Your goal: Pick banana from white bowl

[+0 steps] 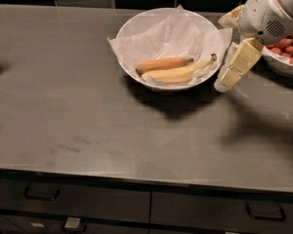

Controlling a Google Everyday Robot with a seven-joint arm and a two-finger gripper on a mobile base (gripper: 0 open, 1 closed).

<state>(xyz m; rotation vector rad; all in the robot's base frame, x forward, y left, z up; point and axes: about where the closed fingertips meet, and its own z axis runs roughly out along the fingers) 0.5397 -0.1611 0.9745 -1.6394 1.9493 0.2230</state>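
Gripper (228,83), open and empty, hangs upper right of frame just beside the white bowl (136,77); the banana (178,73) lies inside, immediately left of it, long axis left-to-right, stem end nearest.

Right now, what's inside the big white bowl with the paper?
Crinkled paper lines the bowl, with the pale banana and a shorter orange banana side by side on it. The paper hides the bowl's bottom. The hand is outside, by the right rim.
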